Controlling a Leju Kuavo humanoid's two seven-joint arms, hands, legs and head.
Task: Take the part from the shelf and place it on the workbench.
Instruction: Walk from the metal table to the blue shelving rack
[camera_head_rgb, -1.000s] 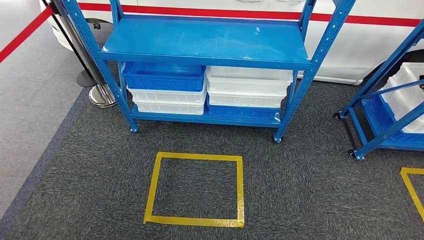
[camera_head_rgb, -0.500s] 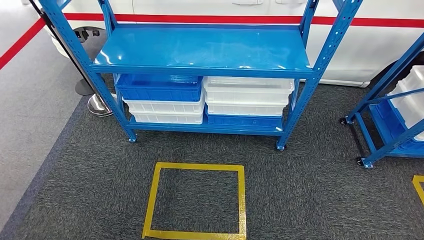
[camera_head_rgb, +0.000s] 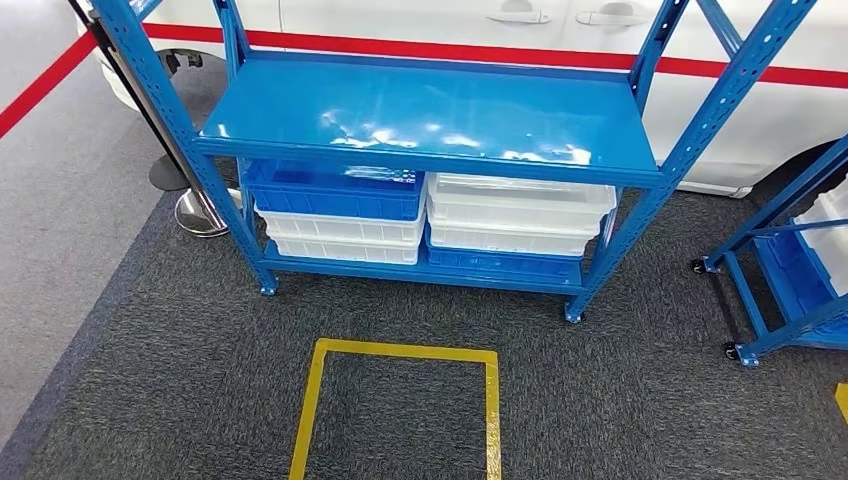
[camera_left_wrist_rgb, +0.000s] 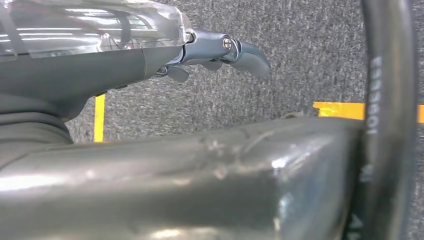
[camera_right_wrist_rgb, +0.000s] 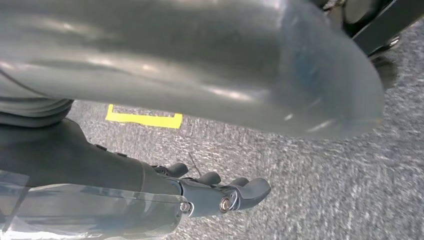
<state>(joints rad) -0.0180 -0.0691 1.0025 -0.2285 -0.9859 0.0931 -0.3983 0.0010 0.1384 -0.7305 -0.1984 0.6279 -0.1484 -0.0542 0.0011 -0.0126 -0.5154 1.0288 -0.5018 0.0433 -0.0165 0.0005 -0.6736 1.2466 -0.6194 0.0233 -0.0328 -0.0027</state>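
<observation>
Blue shelf (camera_head_rgb: 430, 110) ahead | left hand (camera_left_wrist_rgb: 220, 52), right hand (camera_right_wrist_rgb: 215, 192) hang empty, fingers loose

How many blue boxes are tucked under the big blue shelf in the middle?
2. The left blue plastic crate tops its stack; the right blue plastic crate lies at the bottom of its stack, under white plastic crates. More may hide behind them.

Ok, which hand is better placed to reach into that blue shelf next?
Neither, as yet: the left hand and the right hand both hang empty over the carpet, and the blue shelf stands roughly centred ahead.
</observation>
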